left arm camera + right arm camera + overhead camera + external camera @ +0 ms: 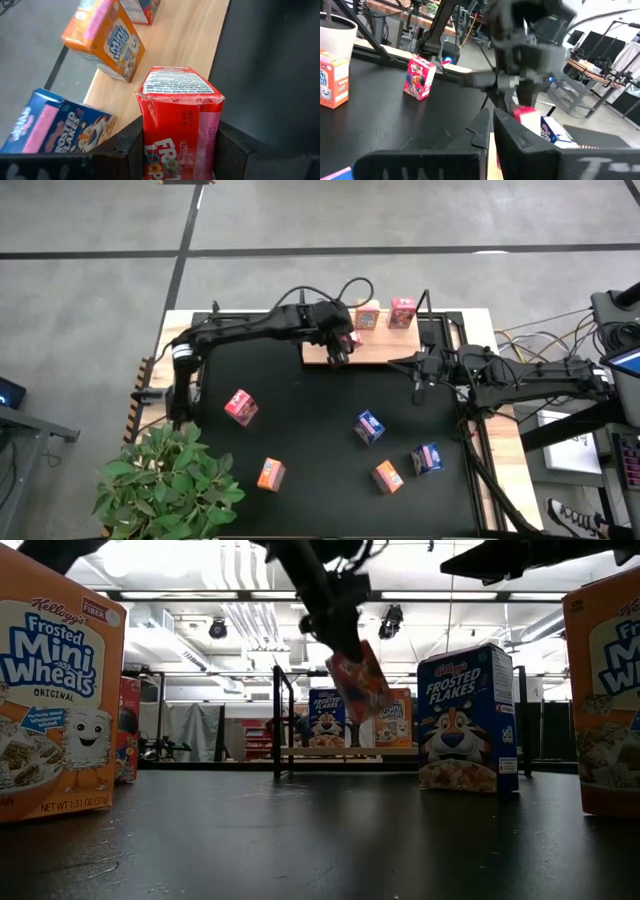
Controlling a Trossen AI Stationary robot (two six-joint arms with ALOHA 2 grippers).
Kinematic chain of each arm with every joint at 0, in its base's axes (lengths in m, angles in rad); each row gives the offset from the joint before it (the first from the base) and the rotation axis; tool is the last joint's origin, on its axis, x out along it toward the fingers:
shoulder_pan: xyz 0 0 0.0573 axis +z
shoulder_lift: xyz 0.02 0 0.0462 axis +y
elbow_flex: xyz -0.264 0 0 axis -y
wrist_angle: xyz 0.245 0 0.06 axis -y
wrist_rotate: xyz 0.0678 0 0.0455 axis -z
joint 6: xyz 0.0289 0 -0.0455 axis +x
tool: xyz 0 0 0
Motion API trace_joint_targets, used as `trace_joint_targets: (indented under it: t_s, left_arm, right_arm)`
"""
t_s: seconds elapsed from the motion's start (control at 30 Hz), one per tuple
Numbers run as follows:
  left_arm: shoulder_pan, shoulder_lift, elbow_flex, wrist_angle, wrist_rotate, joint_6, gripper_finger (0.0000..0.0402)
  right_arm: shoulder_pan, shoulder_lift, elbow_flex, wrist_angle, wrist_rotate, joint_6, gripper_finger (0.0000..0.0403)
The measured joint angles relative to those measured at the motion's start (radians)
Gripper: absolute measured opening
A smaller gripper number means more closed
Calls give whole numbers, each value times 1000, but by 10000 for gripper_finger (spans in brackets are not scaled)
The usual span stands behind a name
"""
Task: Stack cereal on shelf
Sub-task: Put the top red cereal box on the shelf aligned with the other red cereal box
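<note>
My left gripper (342,348) hangs over the left part of the wooden shelf (385,348), shut on a red-pink cereal box (180,115). The box is tilted in the low view (360,682). A blue box (55,127), an orange box (367,316) and a red-pink box (402,311) stand on the shelf board. On the black mat lie a red-pink box (240,407), two orange boxes (271,474) (388,476) and two blue boxes (369,427) (426,458). My right gripper (420,377) is shut and empty over the mat by the shelf's right end. My left gripper pinches the red-pink box by two opposite side faces (148,145), one finger (127,147) on each side. The fingers come from above, slanting down. The box hangs below the fingers, tilted, its printed end (177,82) pointing away from the gripper, clear of the shelf board.
Black upright posts (425,305) stand at the shelf's ends. A potted plant (165,480) stands at the table's near left corner. Bare shelf board (195,35) lies between the held box and the orange box. Cables and equipment lie off the table's right side.
</note>
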Motion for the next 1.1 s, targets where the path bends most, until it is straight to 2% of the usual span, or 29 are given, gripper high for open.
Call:
trace_joint_targets:
  t_s: [0.2,0.53,1.1]
  left_arm:
    - [19,54,0,41,0,13,157]
    - [29,59,0,59,15,24,159]
    - [48,88,-1,127,14,63,204]
  right_arm:
    - [0,1,0,0,3,0,13]
    - [0,1,0,0,3,0,13]
    - [0,0,0,0,14,-5,13]
